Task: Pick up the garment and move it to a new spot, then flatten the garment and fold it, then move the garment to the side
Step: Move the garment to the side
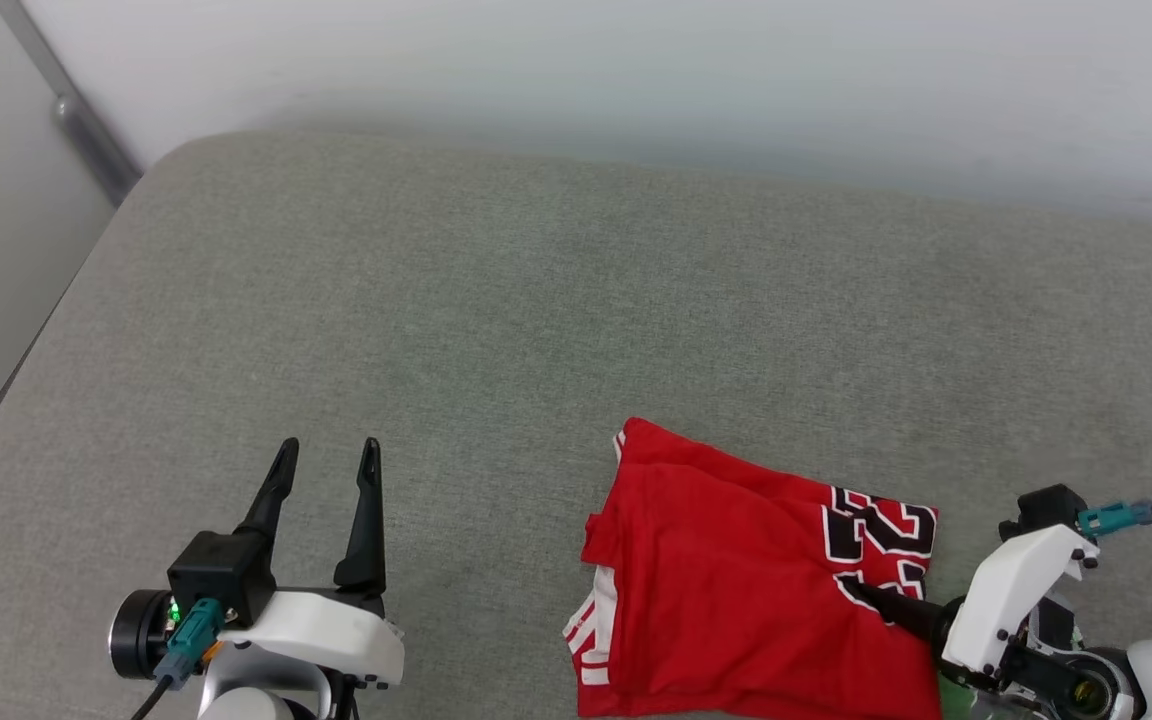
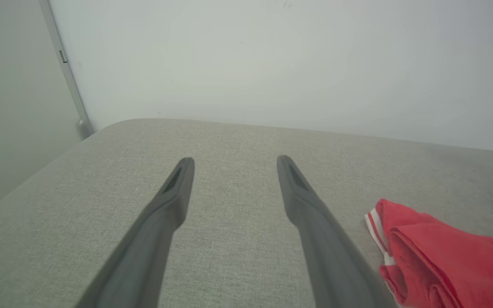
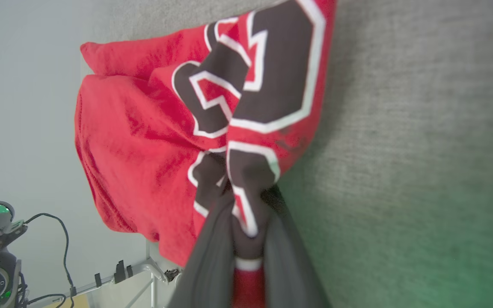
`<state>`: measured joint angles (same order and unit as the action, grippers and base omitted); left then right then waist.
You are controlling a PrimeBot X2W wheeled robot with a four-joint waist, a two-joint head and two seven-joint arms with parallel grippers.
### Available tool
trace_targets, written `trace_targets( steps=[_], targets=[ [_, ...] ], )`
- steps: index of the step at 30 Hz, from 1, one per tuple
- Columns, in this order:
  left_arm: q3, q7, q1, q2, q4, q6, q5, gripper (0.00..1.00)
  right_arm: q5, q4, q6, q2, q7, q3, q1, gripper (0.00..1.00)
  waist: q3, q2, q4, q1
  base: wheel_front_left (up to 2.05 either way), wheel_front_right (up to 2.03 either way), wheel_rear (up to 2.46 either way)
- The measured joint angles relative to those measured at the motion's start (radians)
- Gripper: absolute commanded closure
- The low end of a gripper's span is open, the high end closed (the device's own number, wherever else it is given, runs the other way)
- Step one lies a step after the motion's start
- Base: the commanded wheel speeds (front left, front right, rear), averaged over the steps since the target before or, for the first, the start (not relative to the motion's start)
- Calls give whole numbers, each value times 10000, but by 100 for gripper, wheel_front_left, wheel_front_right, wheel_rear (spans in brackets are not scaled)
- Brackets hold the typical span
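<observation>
Your right gripper (image 3: pixel 246 199) has its two dark fingers (image 3: pixel 212 265) pressed together on a bunched fold of the shirt (image 3: pixel 135 141). The pinch sits on the part printed with the big black, white-edged number. A strip of that print runs down between the fingers towards the wrist. Beyond the tips, the rest of the red cloth spreads away in loose folds.

In the head view, the right gripper (image 1: pixel 861 592) reaches into the shirt (image 1: pixel 736 580) from the number-print edge. You can make out only one dark finger there, so the second is probably tucked under the fabric. The shirt lies rumpled on the grey cushion (image 1: pixel 536 300). Its far side from the fingers shows red-and-white striped trim and a bit of white. You cannot tell from these views whether the gripped edge is raised off the cushion.

Your left gripper (image 1: pixel 328 450) stands wide open with nothing between its fingers (image 2: pixel 161 222). It hovers over bare cushion (image 2: pixel 229 256), tips pointing towards the pale wall (image 1: pixel 636 60). From this left gripper (image 2: pixel 235 160), the shirt (image 2: pixel 443 256) lies off to the right of the right-hand finger, clear of it, with its striped corner nearest.
</observation>
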<state>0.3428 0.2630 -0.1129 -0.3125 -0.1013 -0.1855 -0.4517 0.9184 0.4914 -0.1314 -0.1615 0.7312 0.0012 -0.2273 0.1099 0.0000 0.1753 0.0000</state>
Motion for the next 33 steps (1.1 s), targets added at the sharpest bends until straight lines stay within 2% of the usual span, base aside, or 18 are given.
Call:
trace_targets(
  steps=[5, 7, 11, 16, 19, 24, 33],
  targets=[
    [-119, 0, 167, 12, 142, 6, 105, 0, -1517, -606, 2, -909, -667, 1145, -93, 100, -211, 0, -480, 0, 0, 0, 0],
    [-153, 0, 267, 13, 211, 4, 134, 0, -2518, -715, 2, -1375, -790, 1647, -256, 100, -277, 0, -771, 0, 0, 0, 0],
    [-184, 0, 340, 71, 418, 13, 186, 0, -3515, -690, 0, -1885, -732, 2082, -503, 100, -355, 0, -1489, 0, 0, 0, 0],
    [-180, 0, 246, 94, 652, 159, 270, 0, -4011, -443, 2, -2257, -792, 2128, -1087, 100, -187, 0, -2518, 0, 0, 0, 0],
    [-132, -8, -114, 40, 890, 238, 408, 0, -4159, -207, 2, -2470, -947, 2036, -1575, 100, 201, 0, -3046, 0, 0, 0, 0],
    [-67, -328, -898, -339, 1312, 366, 711, 0, -4707, 454, 2, -2581, -1791, 1628, -2930, 100, 1277, 0, -3797, 1, 0, 0, 0],
    [0, -857, -2436, -731, 2040, 554, 1147, 0, -6002, 1933, 2, -2884, -3754, -376, -4607, 100, 3461, 0, -4847, 1, 0, 0, 0]
  ],
)
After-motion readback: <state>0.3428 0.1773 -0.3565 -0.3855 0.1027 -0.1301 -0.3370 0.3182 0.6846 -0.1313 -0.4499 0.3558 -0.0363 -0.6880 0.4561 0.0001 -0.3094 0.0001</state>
